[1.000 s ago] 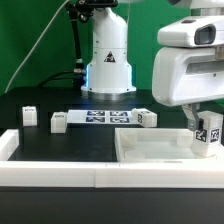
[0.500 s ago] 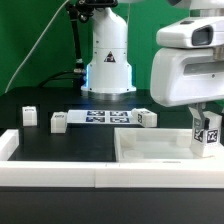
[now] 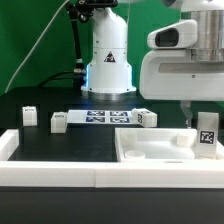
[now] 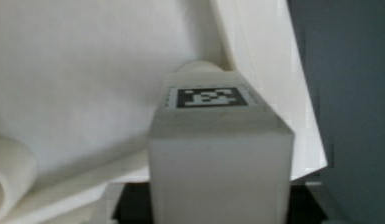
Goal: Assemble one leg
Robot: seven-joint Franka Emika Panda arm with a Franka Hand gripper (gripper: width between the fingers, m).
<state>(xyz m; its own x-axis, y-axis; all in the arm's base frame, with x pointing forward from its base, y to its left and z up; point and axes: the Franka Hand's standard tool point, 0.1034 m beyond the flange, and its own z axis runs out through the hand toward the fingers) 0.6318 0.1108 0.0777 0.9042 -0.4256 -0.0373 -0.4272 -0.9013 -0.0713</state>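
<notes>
Tagged leg [image 3: 208, 134] clamped in pincer [image 3: 203, 120] above tray panel [image 3: 150, 152], arm [image 3: 185, 70] cropped, wrist view shows fingers

Stands on a white base [image 3: 108, 62] at upper centre of the exterior view; reaches across to the upper right with the bulky white wrist [image 3: 185, 65] level, gripper [image 3: 205, 123] pointing straight down at the right edge, fingers [image 3: 187, 116] clamped on the leg [image 3: 208, 134].

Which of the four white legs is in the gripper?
The leg at the exterior view's right, over the white panel; the other three rest on the table.
</notes>
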